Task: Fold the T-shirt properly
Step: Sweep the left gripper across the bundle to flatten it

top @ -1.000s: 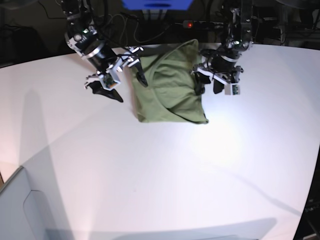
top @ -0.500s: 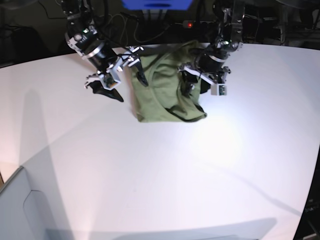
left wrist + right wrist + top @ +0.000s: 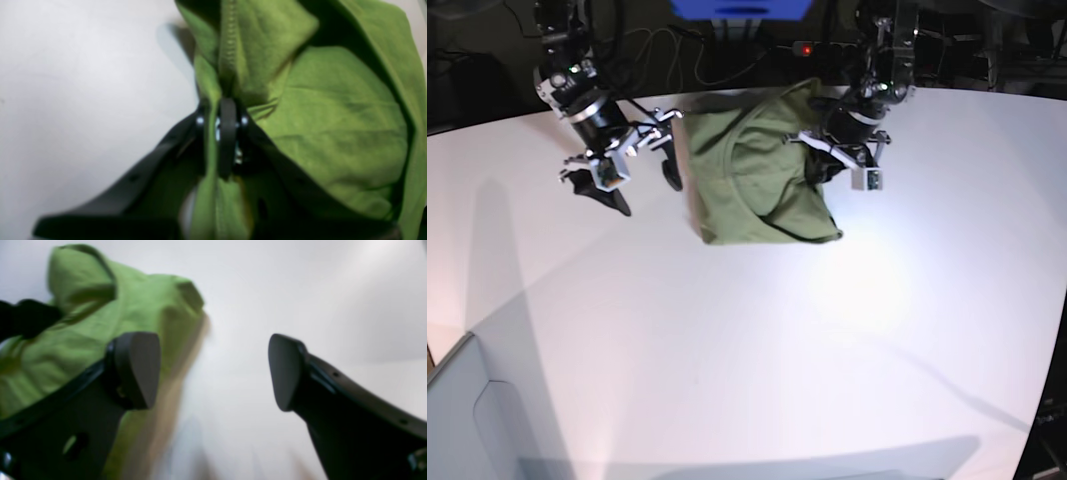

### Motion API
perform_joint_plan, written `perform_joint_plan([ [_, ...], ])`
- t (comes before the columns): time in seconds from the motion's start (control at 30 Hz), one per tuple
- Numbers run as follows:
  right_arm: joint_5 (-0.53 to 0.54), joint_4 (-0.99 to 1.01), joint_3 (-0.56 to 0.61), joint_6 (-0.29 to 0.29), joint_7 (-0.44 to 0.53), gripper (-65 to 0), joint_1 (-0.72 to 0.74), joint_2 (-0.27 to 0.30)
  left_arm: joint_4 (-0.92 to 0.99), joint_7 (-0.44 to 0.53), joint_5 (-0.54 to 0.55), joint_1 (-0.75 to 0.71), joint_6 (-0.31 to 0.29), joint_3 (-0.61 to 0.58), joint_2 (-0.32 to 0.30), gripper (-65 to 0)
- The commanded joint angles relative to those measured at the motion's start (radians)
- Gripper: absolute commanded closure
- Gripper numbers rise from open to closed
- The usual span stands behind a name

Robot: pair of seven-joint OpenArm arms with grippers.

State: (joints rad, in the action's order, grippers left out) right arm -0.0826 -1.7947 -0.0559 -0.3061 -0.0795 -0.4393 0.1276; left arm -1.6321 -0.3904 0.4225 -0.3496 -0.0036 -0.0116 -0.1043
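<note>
The shirt (image 3: 762, 175) lies on the far middle of the white tabletop (image 3: 747, 350), gathered into a rough, lumpy rectangle with a loose flap across its upper right.

Handling, as judged: the cloth is light, soft and limp. It will drape and crease rather than hold a line, and layers may drag one another when one is pulled. It is not fragile. The seamed edges and corners look the best places to take hold, since stitching gives a firmer bite than open fabric.

Left hand (image 3: 827, 160): clamped on the shirt at its right edge. The left wrist view confirms this, showing the hand (image 3: 222, 133) pinched together over a stitched fold of shirt (image 3: 327, 110), with cloth bunched above and below the grip.

Right hand (image 3: 622, 175): apart and empty, beside the shirt's left edge and not touching it. The right wrist view shows the fingers (image 3: 140, 366) well separated with bare tabletop between them and the shirt (image 3: 83, 336) behind the left finger.

View comparison: the base view alone gives the shirt's overall outline and both arms' positions. Only the left wrist view shows the seam in the grip. Only the right wrist view shows plainly that nothing is held. Both wrist views are blurred.
</note>
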Motion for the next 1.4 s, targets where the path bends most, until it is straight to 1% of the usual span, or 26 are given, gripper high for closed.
perform_joint_plan([
  [0.0,0.014,-0.021,-0.028,-0.005,0.031,-48.5,-0.013,0.002,-0.006,0.000,-0.007,0.022,0.003,-0.008,-0.012,0.0],
  [0.03,0.014,-0.023,-0.049,-0.005,0.034,-48.5,-0.019,0.001,-0.001,-0.011,-0.004,0.045,0.003,-0.014,-0.027,0.0],
  [0.17,0.014,-0.023,-0.124,-0.005,0.031,-48.4,-0.034,0.001,0.088,-0.130,-0.003,0.202,0.001,-0.124,-0.084,0.0],
  [0.27,0.014,-0.023,-0.186,-0.005,0.036,-48.4,-0.049,-0.015,0.175,-0.166,-0.003,0.350,0.001,-0.291,-0.133,0.0],
  [0.33,0.014,-0.023,-0.241,-0.005,0.034,-48.4,-0.054,-0.041,0.237,-0.169,-0.003,0.467,-0.008,-0.456,-0.176,0.0],
  [0.4,0.014,-0.023,-0.299,-0.008,0.034,-48.4,-0.059,-0.069,0.286,-0.172,-0.003,0.584,-0.071,-0.621,-0.199,0.0],
  [0.53,0.014,-0.023,-0.390,-0.008,0.036,-48.4,-0.060,-0.119,0.372,-0.170,-0.009,0.791,-0.220,-0.951,-0.206,0.0],
  [0.6,0.014,-0.023,-0.414,-0.008,0.033,-48.4,-0.062,-0.122,0.415,-0.166,-0.011,0.892,-0.255,-1.098,-0.196,0.0],
  [0.67,0.014,-0.023,-0.421,-0.008,0.031,-48.4,-0.063,-0.130,0.470,-0.161,-0.011,0.989,-0.273,-1.224,-0.159,0.0],
  [0.73,0.014,-0.023,-0.433,-0.008,0.031,-48.4,-0.066,-0.136,0.527,-0.160,-0.011,1.047,-0.270,-1.287,-0.116,0.0],
  [0.8,0.014,-0.023,-0.448,-0.008,0.034,-48.4,-0.077,-0.151,0.573,-0.160,-0.012,1.090,-0.270,-1.309,-0.079,0.0],
  [0.9,0.014,-0.040,-0.473,-0.008,0.031,-48.4,-0.085,-0.179,0.609,-0.160,-0.023,1.133,-0.278,-1.332,-0.045,0.0],
  [1.0,0.014,-0.043,-0.477,-0.008,0.036,-48.4,-0.085,-0.197,0.606,-0.160,-0.116,1.133,-0.283,-1.346,-0.033,0.0],
  [1.13,0.014,-0.043,-0.477,-0.008,0.034,-48.3,-0.086,-0.197,0.609,-0.170,-0.225,1.107,-0.283,-1.336,-0.015,0.0],
  [1.17,0.014,-0.043,-0.474,-0.008,0.036,-48.3,-0.086,-0.199,0.608,-0.172,-0.238,1.098,-0.283,-1.335,-0.016,-3.0],
  [1.2,0.014,-0.043,-0.473,-0.008,0.036,-48.3,-0.086,-0.199,0.606,-0.172,-0.253,1.091,-0.283,-1.335,-0.018,-8.6],
  [1.23,0.014,-0.043,-0.471,-0.008,0.034,-48.3,-0.086,-0.199,0.606,-0.172,-0.259,1.087,-0.283,-1.335,-0.019,-14.9],
  [1.33,0.014,-0.043,-0.470,-0.008,0.033,-48.3,-0.086,-0.199,0.605,-0.160,-0.270,1.082,-0.273,-1.335,-0.024,-37.6],
  [1.37,0.014,-0.043,-0.470,-0.008,0.034,-48.3,-0.086,-0.199,0.593,-0.160,-0.270,1.082,-0.273,-1.333,-0.025,-43.5],
])
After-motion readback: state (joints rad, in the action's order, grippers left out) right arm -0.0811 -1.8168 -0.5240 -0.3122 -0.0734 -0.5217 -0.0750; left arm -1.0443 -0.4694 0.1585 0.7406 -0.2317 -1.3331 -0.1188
